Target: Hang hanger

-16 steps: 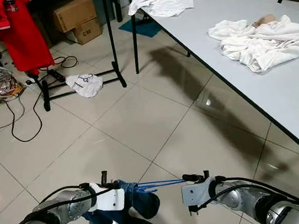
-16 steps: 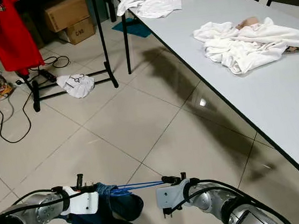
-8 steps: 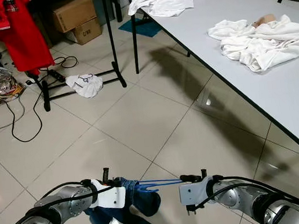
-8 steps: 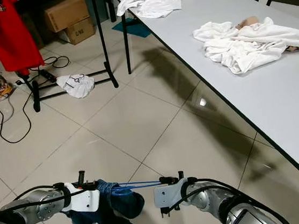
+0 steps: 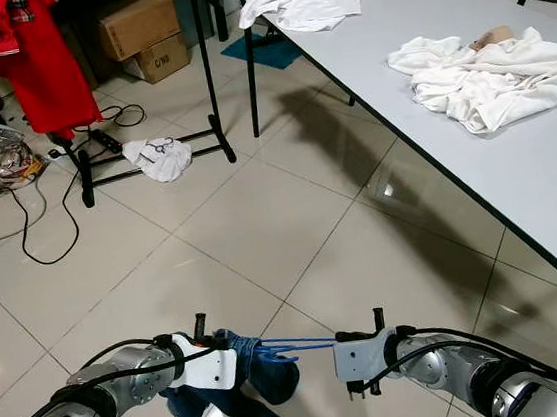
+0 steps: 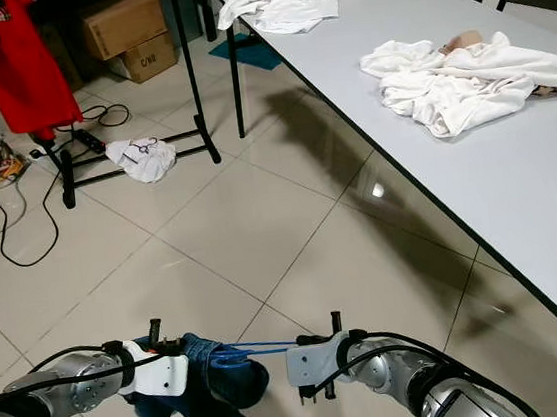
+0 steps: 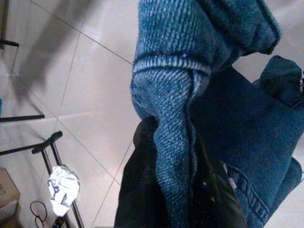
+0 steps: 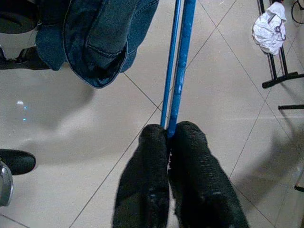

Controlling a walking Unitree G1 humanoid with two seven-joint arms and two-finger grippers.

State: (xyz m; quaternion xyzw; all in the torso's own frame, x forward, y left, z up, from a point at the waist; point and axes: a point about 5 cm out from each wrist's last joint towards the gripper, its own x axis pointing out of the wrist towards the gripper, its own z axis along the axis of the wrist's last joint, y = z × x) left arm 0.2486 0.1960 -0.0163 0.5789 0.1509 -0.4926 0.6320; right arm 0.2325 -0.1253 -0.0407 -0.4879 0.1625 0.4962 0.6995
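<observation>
A thin blue hanger (image 5: 299, 344) runs level between my two grippers, low over the tiled floor. A blue denim garment (image 5: 262, 371) is bunched on its left end and hangs down. My left gripper (image 5: 230, 353) is shut on a fold of that denim (image 7: 190, 95), with a black finger (image 7: 142, 190) showing beneath the cloth. My right gripper (image 8: 167, 133) is shut on the hanger's (image 8: 183, 57) two blue bars, and sits just right of the denim in the left eye view (image 5: 339, 340).
A black clothes rack (image 5: 204, 66) stands at the far left with a red garment (image 5: 35, 55) beside it and a white cloth (image 5: 159, 157) on its base. Cables (image 5: 40, 236) and cardboard boxes (image 5: 143, 33) lie nearby. A long grey table (image 5: 516, 171) with white clothes (image 5: 485, 74) runs along the right.
My right gripper has barely moved. The left gripper and the garment have barely shifted.
</observation>
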